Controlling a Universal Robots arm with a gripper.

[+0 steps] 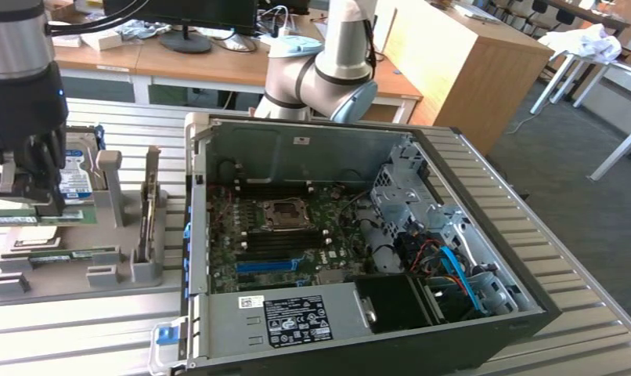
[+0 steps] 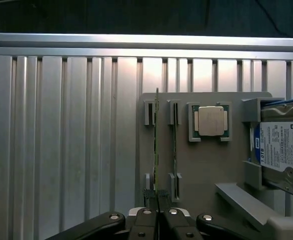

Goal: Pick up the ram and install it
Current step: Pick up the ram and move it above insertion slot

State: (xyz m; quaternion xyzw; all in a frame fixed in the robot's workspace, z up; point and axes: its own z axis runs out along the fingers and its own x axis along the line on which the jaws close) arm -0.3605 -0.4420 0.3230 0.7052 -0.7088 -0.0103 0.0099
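Note:
My gripper (image 1: 28,205) hangs over the grey parts tray (image 1: 75,282) at the exterior view's left. Its fingers (image 2: 145,216) are shut on the ram (image 2: 156,150), a thin green stick seen edge-on in the wrist view. In the exterior view the ram (image 1: 8,217) shows as a green strip just below the fingers, lifted a little above its slots in the tray. A second ram stick (image 2: 174,145) still sits in the neighbouring holder (image 1: 70,254). The open computer case (image 1: 347,235) lies to the exterior view's right, with the motherboard's memory slots (image 1: 284,239) below the CPU socket.
On the tray (image 2: 201,170) also sit a square silver CPU chip (image 2: 211,121) and a hard drive (image 2: 281,150) with a blue-white label. Upright grey brackets (image 1: 146,211) stand between the gripper and the case wall (image 1: 196,219). The slatted metal table (image 2: 61,140) surrounds the tray.

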